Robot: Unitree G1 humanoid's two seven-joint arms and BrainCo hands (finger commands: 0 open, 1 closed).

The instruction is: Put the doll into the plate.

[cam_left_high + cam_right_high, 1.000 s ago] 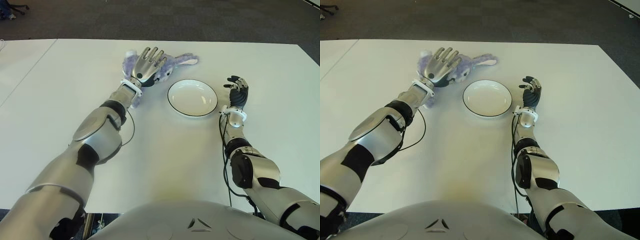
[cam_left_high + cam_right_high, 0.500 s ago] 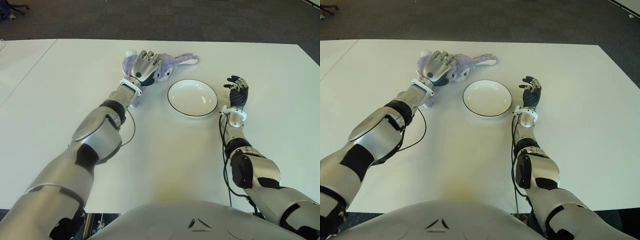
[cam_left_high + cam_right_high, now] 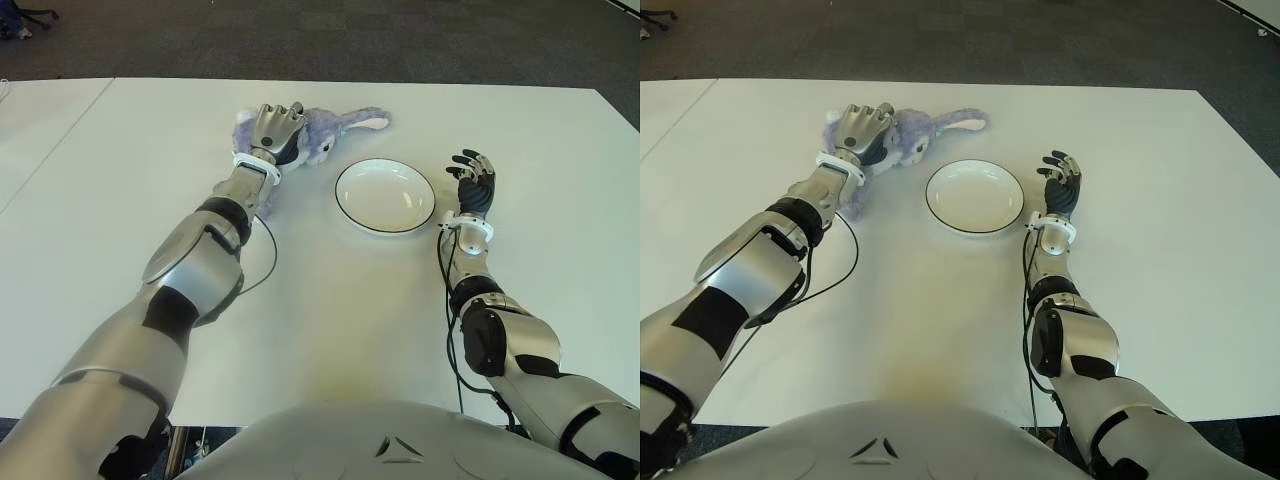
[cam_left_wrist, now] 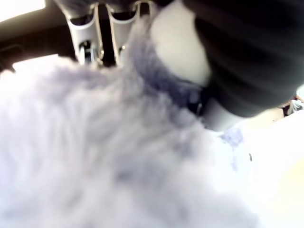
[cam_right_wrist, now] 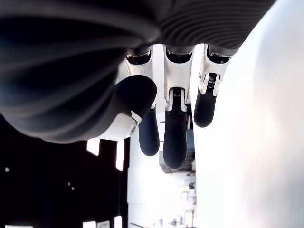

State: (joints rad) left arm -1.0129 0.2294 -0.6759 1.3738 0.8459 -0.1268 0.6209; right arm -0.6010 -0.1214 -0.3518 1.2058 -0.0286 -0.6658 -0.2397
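Nearest to me, on the right, my right hand point(image 3: 473, 186) shows just to the right of the plate point(image 3: 385, 195). Its fingers hang loose and slightly bent, holding nothing. It has no part in this for now.

The plate sits on the white table point(image 3: 330, 320) a little right of centre, white with a dark rim, and nothing is in it.

Farther off and to the left is the doll point(image 3: 318, 137), a soft lilac plush animal lying on the table just beyond the plate's far-left edge, with one long pale ear stretched out to the right. My left hand point(image 3: 274, 128) is on its left end, fingers curled over the fur and closing around it. In my left wrist view I see fur point(image 4: 109, 161) pressed right up against the palm.

I judge it light and squashy, so weight is no worry. The risk is that the stuffing gives under my fingers and the grip ends up pinching only loose fur. The thick body is the place to hold (not the ear, which would flop and let the rest swing). The pile should give decent friction, and nothing here is breakable apart from the plate, so I would lower the doll into it rather than drop it against the rim.
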